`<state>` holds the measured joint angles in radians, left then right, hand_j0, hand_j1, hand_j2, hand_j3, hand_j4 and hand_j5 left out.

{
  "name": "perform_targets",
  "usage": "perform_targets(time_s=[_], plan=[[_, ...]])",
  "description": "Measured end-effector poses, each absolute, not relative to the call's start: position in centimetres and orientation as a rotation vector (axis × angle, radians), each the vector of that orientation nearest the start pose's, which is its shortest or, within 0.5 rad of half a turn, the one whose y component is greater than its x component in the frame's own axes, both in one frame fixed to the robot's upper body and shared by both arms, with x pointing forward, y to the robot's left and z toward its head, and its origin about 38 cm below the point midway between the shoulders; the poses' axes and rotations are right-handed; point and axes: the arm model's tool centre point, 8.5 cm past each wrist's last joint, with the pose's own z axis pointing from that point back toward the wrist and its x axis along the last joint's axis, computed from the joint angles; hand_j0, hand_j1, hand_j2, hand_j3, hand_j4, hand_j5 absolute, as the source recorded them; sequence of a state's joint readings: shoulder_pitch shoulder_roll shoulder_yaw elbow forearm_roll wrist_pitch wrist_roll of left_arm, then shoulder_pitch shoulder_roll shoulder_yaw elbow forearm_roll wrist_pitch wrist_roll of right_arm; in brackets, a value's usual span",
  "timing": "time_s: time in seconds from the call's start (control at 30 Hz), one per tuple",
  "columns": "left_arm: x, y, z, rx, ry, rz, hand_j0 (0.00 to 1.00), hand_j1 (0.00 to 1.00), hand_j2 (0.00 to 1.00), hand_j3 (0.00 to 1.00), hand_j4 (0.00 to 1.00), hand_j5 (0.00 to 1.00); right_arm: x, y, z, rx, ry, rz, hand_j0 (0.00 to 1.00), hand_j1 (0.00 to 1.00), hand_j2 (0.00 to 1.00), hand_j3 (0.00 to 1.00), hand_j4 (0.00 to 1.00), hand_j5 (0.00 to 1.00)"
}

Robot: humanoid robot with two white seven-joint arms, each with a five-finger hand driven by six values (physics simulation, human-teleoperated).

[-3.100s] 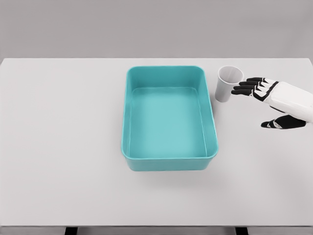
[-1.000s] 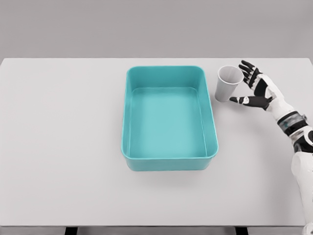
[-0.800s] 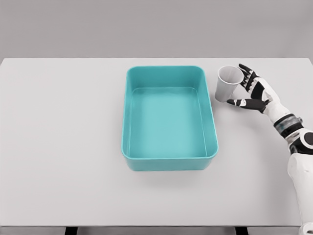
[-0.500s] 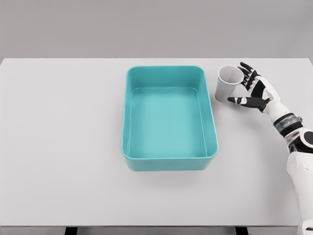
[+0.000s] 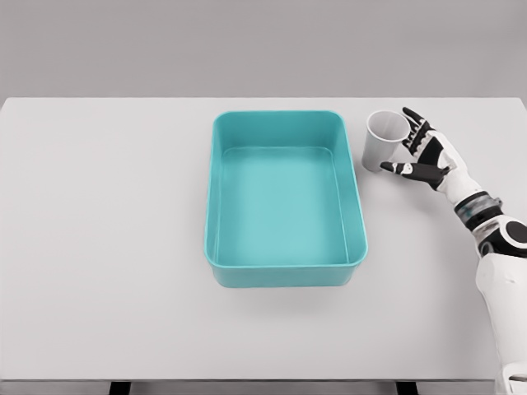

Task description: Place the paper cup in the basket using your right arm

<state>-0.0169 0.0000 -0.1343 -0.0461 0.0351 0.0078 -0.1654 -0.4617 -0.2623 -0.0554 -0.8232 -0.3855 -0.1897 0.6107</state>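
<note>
While your right robot hand (image 5: 418, 152) is cupping the paper cup (image 5: 384, 141), the grip is looking loose: tip-over risk.
You are working with fingers (image 5: 414, 125) spread behind the rim and the thumb low against the near wall, not yet wrapped, so nothing is held. The cup is standing upright on the counter (image 5: 107, 214), just right of the empty teal basket (image 5: 211, 197). If you are closing unevenly, the thumb may be shoving the light cup leftward against the basket wall or toppling it. If you are squeezing hard, the thin wall may be buckling and slipping out on the lift.
</note>
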Motion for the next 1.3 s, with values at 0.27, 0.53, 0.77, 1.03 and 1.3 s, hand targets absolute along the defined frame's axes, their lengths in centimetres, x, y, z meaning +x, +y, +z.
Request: perform_targets(time_s=[0.27, 0.53, 0.77, 1.03, 1.3], plan=[[2.5, 25.6, -26.3, -0.081, -0.042, -0.106, 1.0, 1.0, 1.0, 1.0, 1.0, 1.0, 47.0, -34.3, 6.3, 0.367, -1.541, 0.198, 1.0, 1.0, 1.0, 1.0, 1.0, 1.0], [2.5, 25.6, -26.3, -0.081, -0.042, -0.106, 1.0, 1.0, 1.0, 1.0, 1.0, 1.0, 47.9, -33.7, 7.1, 0.377, -1.556, 0.203, 1.0, 1.0, 1.0, 1.0, 1.0, 1.0], [2.5, 25.6, -26.3, -0.081, -0.042, -0.106, 1.0, 1.0, 1.0, 1.0, 1.0, 1.0, 48.1, -33.1, 6.4, 0.386, -1.533, 0.202, 1.0, 1.0, 1.0, 1.0, 1.0, 1.0], [2.5, 25.6, -26.3, -0.081, -0.042, -0.106, 1.0, 1.0, 1.0, 1.0, 1.0, 1.0, 48.0, -32.8, 6.0, 0.382, -1.516, 0.214, 0.87, 0.87, 0.87, 0.87, 0.87, 0.87], [2.6, 25.6, -26.2, -0.081, -0.044, -0.106, 1.0, 1.0, 1.0, 1.0, 1.0, 1.0, 48.1, -32.5, 5.8, 0.383, -1.512, 0.221, 0.69, 0.69, 0.69, 0.69, 0.69, 0.69]])
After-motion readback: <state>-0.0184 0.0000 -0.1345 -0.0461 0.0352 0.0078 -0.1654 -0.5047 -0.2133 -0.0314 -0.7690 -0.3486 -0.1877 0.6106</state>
